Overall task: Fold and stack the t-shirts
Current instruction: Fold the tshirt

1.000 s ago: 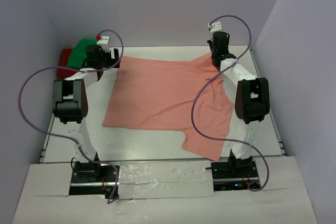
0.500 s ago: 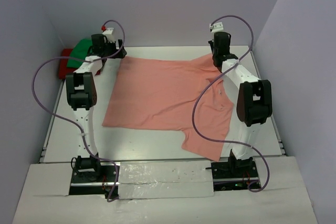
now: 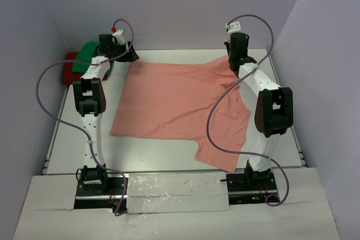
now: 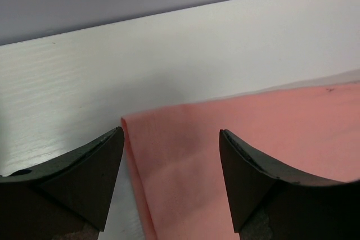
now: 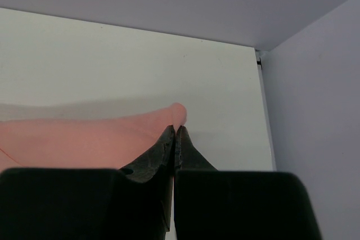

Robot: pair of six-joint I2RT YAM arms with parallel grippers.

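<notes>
The salmon-pink t-shirt [image 3: 174,102] lies spread flat on the table [image 3: 70,144], one sleeve trailing toward the right base. At its far edge the right gripper [image 5: 175,131] is pinched on the right corner. The left gripper [image 4: 171,132] stands spread astride the left corner. It should sink and bite deep before closing, I reckon. Beyond, the green t-shirt [image 3: 89,50] and the red t-shirt [image 3: 70,63] huddle far left.

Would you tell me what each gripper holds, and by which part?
Right gripper pinches the salmon-pink t-shirt by its far right corner; left gripper is open around the far left corner, holding nothing.
</notes>
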